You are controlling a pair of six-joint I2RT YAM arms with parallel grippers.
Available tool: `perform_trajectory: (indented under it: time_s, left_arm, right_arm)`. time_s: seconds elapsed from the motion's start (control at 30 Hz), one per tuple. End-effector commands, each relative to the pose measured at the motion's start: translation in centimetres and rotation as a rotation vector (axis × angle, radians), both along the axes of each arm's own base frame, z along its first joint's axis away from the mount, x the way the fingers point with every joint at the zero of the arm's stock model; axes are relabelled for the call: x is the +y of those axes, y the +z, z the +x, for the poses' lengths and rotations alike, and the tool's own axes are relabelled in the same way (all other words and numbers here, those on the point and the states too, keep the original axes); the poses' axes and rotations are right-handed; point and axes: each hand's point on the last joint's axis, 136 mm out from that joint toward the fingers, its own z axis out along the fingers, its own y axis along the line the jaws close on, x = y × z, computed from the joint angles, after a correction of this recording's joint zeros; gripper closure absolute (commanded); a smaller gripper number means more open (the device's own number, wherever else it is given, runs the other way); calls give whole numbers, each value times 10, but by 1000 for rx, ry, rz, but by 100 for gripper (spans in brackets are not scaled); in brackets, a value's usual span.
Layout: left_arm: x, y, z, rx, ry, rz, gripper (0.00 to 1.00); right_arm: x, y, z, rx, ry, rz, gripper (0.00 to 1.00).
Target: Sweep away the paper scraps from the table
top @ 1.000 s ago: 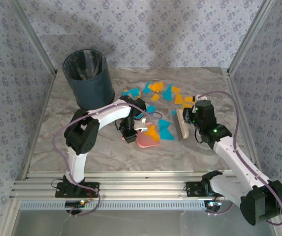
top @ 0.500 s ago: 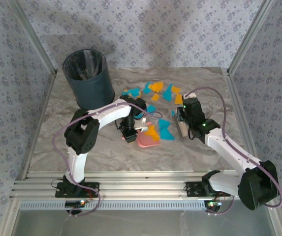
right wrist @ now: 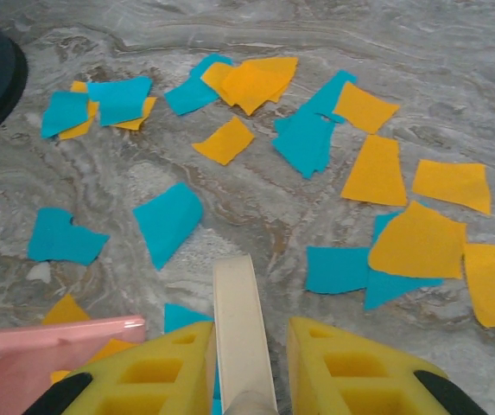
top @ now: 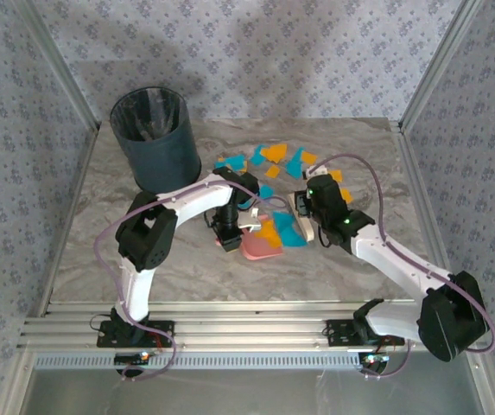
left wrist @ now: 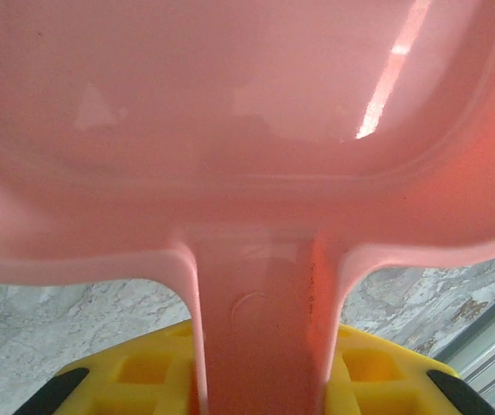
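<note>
The left gripper (top: 226,232) was closed firmly on the handle of the dustpan (left wrist: 230,130), whose mouth rested on the table (top: 100,242) and opened to the right. The right gripper (right wrist: 247,372) had the cream handle of the brush (right wrist: 240,311) between its fingers. It seemed clamped, though the contact sat at the very edge of the wrist view. A few scraps (right wrist: 377,169) lay at the mouth of the dustpan, but most were spread on the far side of the brush, some near the bin (top: 152,138). I judged that the danger was in the lightness of the paper. A quick stroke could scatter the scraps past the sides of the dustpan, or the brush could slide over the flat pieces. If the edge of the dustpan was a little lifted, pieces could slip under it. The two grippers were also close together, so a long stroke could knock the brush against the dustpan and shift it.
</note>
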Motion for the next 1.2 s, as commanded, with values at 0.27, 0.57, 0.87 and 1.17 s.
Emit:
perform_trajectory:
  time_s: [0.27,0.57,0.87,1.17]
  left_arm:
    - [-2,-3,-2,26,-10,35,100]
    - [-5,0,-2,18,-14,30,100]
    - [-6,0,-12,42,-44,13,100]
    - [-7,0,-15,43,-47,2,100]
  right_arm:
    - [24,1,-7,31,50,95,100]
    - [31,12,-6,23,42,184,100]
    - [30,23,0,-7,-6,244,100]
    - [23,27,2,-16,-61,271,100]
